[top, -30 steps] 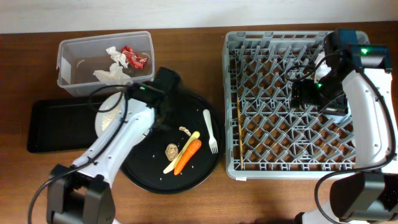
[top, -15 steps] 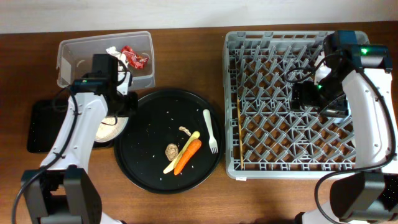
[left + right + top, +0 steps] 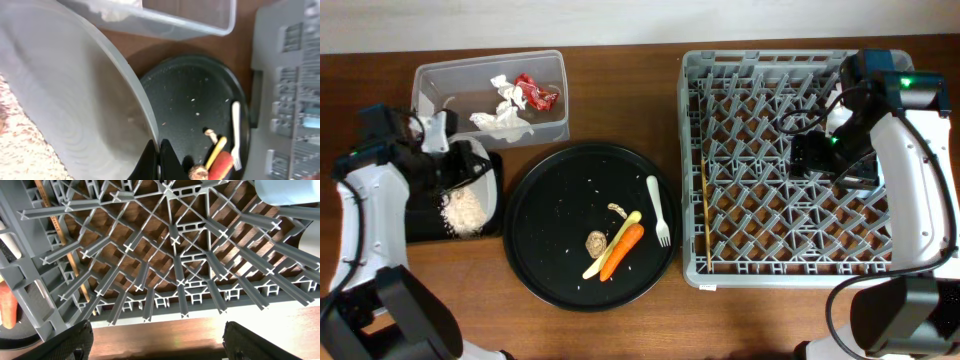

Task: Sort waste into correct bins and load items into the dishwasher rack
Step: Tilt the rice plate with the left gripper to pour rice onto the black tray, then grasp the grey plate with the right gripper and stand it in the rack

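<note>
My left gripper [image 3: 448, 170] is shut on the rim of the white plate [image 3: 472, 160] and holds it tilted over the shallow black tray [image 3: 425, 226]. A pile of pale grains [image 3: 465, 211] lies on that tray. In the left wrist view the fingers [image 3: 159, 156] pinch the plate [image 3: 65, 95], with grains [image 3: 17, 150] below it. The clear tub [image 3: 435, 95] holds the red wrapper [image 3: 536, 91] and white tissue [image 3: 500, 115]. My right gripper [image 3: 815, 152] is open and empty over the dishwasher rack [image 3: 770, 260]. The light-blue cup [image 3: 290, 187] sits in the rack. The pink bowl is out of view.
The round black tray [image 3: 560, 190] holds the carrot [image 3: 623, 250], the yellow utensil [image 3: 614, 243], the brown lump [image 3: 596, 242], a small scrap [image 3: 617, 209] and the white fork [image 3: 658, 210]. The chopsticks [image 3: 703, 215] lie along the rack's left side.
My left arm swung left with the plate, from the round tray to over the black rectangular tray. The grains now lie on that tray. The right arm has not moved.
</note>
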